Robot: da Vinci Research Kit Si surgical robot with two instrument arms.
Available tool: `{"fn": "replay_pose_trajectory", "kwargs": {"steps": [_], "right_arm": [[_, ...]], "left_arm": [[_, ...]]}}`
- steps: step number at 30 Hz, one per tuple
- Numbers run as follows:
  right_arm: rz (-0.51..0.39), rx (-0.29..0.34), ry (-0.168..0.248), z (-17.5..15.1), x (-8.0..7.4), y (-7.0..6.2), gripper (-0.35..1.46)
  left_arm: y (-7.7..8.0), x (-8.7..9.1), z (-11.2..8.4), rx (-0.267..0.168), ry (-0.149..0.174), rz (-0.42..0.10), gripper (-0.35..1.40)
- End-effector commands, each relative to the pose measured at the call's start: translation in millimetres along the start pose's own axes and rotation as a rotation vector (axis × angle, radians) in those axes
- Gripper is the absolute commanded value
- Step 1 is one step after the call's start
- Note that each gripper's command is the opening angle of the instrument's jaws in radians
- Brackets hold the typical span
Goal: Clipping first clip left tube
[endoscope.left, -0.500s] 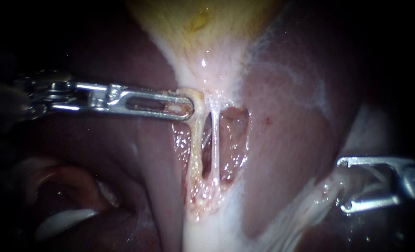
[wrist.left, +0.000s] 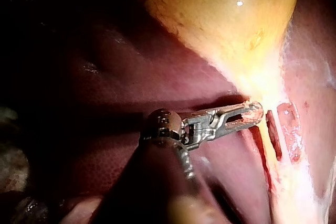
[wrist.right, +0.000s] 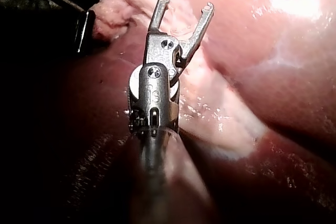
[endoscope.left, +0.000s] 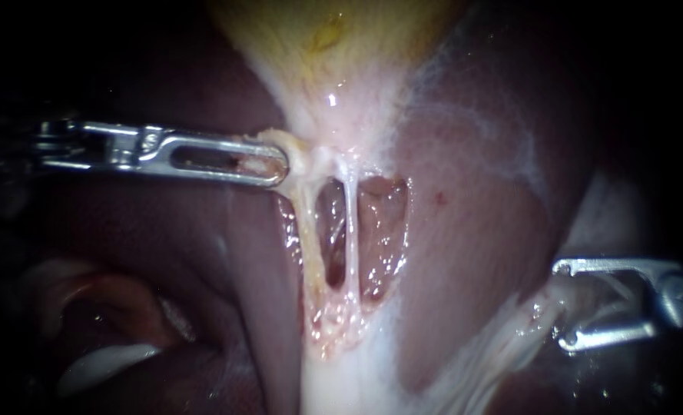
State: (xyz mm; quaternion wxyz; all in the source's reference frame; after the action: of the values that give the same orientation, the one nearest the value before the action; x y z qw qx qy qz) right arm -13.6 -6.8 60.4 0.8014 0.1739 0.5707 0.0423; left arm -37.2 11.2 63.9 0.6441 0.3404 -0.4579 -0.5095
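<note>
Left tube (endoscope.left: pixel 309 230) runs taut below the gallbladder (endoscope.left: pixel 333 46), just beside the right tube (endoscope.left: pixel 350 230). The left instrument (endoscope.left: pixel 282 164) claw is clamped on tissue at the tubes' upper end. The right instrument (endoscope.left: pixel 562 303) claw is apart, well clear, and should be set squarely across the left tube only.

We count two instruments, our left instrument (endoscope.left: pixel 278 164) and our right instrument (endoscope.left: pixel 564 304). Each ends in two jaws, so four jaws in all. We count two tubes, the left tube (endoscope.left: pixel 308 230) and the right tube (endoscope.left: pixel 351 230). Two windows open in the tissue: the window between the tubes (endoscope.left: pixel 332 230) and the window beyond the right tube (endoscope.left: pixel 383 223). We see one gallbladder (endoscope.left: pixel 333 46) and one liver (endoscope.left: pixel 472 192).
</note>
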Motion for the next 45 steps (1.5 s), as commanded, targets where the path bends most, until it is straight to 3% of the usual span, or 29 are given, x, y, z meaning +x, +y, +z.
{"fn": "replay_pose_trajectory", "kwargs": {"steps": [1,7,12,22,31,45], "right_arm": [[0.0,0.0,0.0,0.0,0.0,0.0,0.5],[0.001,-0.001,0.0,0.1,0.1,0.1,0.5],[0.003,-0.005,-0.001,0.7,0.3,0.3,0.5],[0.01,-0.03,-0.007,5.0,1.2,1.5,0.5],[0.004,-0.029,-0.005,11.0,1.0,2.9,0.5],[0.094,-0.023,0.003,20.8,1.1,4.4,0.5]], "left_arm": [[-0.2,-0.2,-0.4,0.0,-0.007,-0.009,-0.35],[-1.2,-0.6,-2.2,0.0,-0.02,-0.01,-0.35],[-1.4,-0.6,-2.2,-0.001,-0.021,-0.004,-0.35],[-1.4,-0.6,-2.2,-0.001,-0.021,-0.004,-0.35],[-1.4,-0.6,-2.0,-0.002,-0.022,-0.004,-0.35],[-1.4,-0.6,-2.0,-0.002,-0.022,-0.004,-0.35]]}}
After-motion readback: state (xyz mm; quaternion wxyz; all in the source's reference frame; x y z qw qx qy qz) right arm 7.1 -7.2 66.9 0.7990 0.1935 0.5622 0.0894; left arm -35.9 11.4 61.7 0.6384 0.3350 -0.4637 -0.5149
